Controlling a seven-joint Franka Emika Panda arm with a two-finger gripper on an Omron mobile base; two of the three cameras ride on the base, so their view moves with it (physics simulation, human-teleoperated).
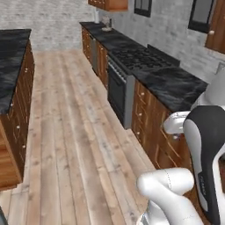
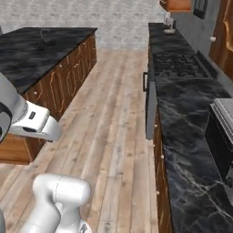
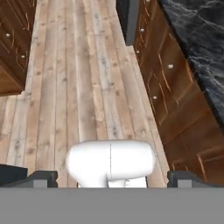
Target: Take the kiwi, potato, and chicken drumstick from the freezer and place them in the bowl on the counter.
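Note:
The counter [image 1: 176,85] of black veined marble runs along the right wall over brown wooden drawers [image 3: 170,83], and it shows again as the counter [image 2: 191,136] and the counter [image 3: 201,48]. In the hand view my gripper [image 3: 112,177] looks down at the plank floor beside those drawers. It is open, its two dark fingertips [image 3: 41,177] stand far apart, and nothing is held between them. The kiwi, potato, chicken drumstick, freezer and bowl are out of view.
A gas cooktop [image 1: 140,57] with an oven [image 1: 116,90] below breaks the counter run. A dark boxy appliance [image 2: 223,141] stands on the counter at the near right. A marble-topped island [image 2: 41,50] lines the left side, with open wooden floor [image 1: 74,132] between.

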